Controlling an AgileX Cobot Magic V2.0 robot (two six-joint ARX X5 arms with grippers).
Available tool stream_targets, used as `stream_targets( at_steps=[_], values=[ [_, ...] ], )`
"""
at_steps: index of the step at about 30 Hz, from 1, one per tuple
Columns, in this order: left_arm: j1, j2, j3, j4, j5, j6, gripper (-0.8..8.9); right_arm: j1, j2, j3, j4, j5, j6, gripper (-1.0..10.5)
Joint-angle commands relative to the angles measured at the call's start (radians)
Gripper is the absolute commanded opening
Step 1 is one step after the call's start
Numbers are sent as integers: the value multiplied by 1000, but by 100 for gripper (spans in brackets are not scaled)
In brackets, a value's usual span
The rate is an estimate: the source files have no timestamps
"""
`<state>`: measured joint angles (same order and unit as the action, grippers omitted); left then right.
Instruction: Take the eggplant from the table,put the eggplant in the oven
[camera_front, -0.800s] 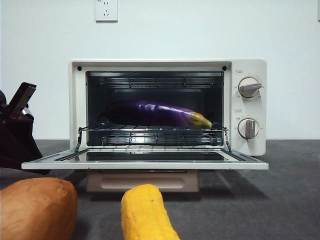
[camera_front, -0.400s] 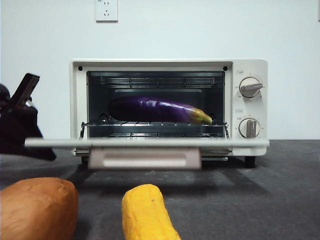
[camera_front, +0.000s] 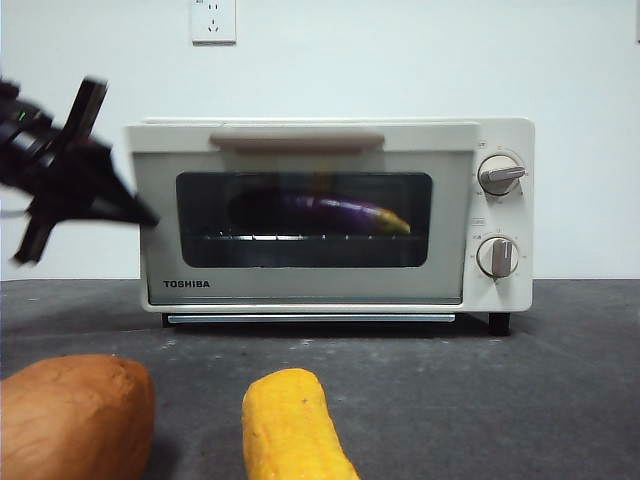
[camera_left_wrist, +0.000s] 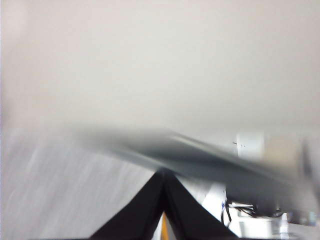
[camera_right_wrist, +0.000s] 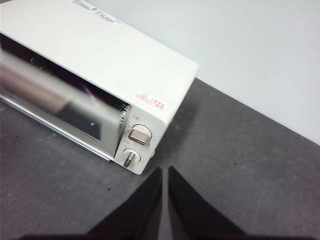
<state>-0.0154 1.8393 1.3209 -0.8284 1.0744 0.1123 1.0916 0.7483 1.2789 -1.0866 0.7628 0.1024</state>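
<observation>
- Your left claw (camera_front: 140, 215) is hovering at the oven's (camera_front: 330, 215) door edge, its jaws clenched together and grasping nothing.
- Your right claw (camera_right_wrist: 165, 172) is waiting above the bench (camera_front: 560, 380), also clenched and empty.
- You are looking at a nearly finished job: the eggplant (camera_front: 335, 212) is lying on the rack inside, behind the nearly upright door; only pushing it fully shut and pulling clear seems left.
- You are counting one eggplant, one oven with two knobs, one corn cob (camera_front: 292, 425), one sweet potato (camera_front: 72, 415).

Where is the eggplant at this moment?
In the front view, the eggplant lies on the rack inside the oven, behind its nearly shut glass door, tip toward the knobs.
</observation>
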Motion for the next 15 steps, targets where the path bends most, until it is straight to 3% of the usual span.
stream_targets(
  at_steps=[1, 10, 15],
  values=[
    [-2, 16, 66, 5, 10, -7, 6, 11, 9, 16, 9, 5, 15, 3],
    [-4, -48, 157, -8, -15, -27, 7, 11, 22, -15, 19, 1, 15, 3],
    [-20, -167, 157, -48, -131, -19, 7, 3, 22, -76, 87, -4, 15, 3]
  ],
)
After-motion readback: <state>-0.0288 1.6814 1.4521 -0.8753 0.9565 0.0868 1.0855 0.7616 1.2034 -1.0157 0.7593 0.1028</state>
